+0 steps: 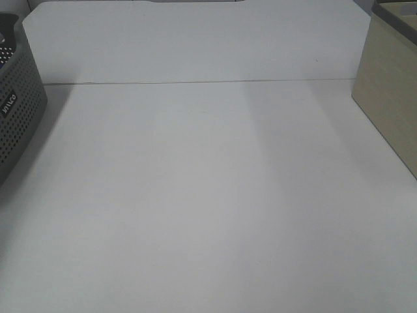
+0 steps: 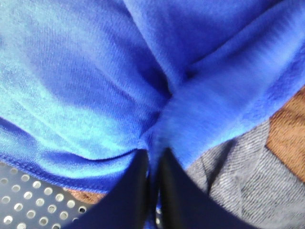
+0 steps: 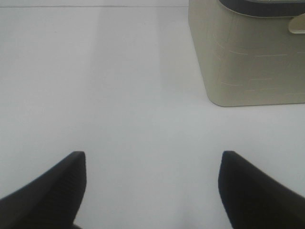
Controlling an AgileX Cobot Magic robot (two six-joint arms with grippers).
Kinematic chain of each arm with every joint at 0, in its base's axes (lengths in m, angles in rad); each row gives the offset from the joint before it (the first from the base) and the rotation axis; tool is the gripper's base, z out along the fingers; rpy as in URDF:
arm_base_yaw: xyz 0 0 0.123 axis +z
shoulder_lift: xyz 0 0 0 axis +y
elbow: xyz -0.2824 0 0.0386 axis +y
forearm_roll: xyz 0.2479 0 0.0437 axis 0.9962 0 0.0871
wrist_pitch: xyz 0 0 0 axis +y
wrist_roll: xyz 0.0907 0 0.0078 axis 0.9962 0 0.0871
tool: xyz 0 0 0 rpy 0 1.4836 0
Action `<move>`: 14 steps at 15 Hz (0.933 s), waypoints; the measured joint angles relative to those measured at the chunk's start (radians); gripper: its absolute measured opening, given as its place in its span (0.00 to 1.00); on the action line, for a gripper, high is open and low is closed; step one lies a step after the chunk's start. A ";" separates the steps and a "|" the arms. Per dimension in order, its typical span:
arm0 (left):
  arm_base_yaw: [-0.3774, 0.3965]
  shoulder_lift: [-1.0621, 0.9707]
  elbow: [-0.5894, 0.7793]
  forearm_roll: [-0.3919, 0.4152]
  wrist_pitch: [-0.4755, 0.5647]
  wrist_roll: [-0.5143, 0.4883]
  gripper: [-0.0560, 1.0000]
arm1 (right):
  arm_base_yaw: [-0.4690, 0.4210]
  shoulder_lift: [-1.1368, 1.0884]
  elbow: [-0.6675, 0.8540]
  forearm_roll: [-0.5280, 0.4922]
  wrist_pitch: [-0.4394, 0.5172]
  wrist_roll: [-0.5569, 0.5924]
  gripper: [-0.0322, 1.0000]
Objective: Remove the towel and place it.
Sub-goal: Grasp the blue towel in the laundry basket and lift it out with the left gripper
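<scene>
In the left wrist view the deep blue plush towel (image 2: pixel 119 71) fills most of the picture, bunched into folds with a stitched edge showing. My left gripper (image 2: pixel 153 160) is shut on a pinched fold of it, the two black fingers nearly touching. A grey cloth (image 2: pixel 238 171) and a brown one (image 2: pixel 290 129) lie under the towel, over a perforated grey basket wall (image 2: pixel 28 200). My right gripper (image 3: pixel 152 176) is open and empty above the bare white table. Neither gripper nor the towel shows in the exterior high view.
A dark grey perforated basket (image 1: pixel 16 104) stands at the table's left edge. A beige bin (image 1: pixel 391 91) stands at the right edge, also in the right wrist view (image 3: pixel 248 57). The white table (image 1: pixel 208 195) lies between them, with a seam across the back.
</scene>
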 joint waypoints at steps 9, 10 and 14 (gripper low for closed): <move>-0.076 -0.359 0.000 -0.030 0.031 -0.013 0.05 | 0.000 0.000 0.000 0.000 0.000 0.000 0.76; -0.093 -0.400 0.000 -0.041 0.032 -0.027 0.05 | 0.000 0.000 0.000 0.000 0.000 0.000 0.76; -0.142 -0.548 0.000 -0.054 0.014 -0.065 0.05 | 0.000 0.000 0.000 0.001 0.000 0.000 0.76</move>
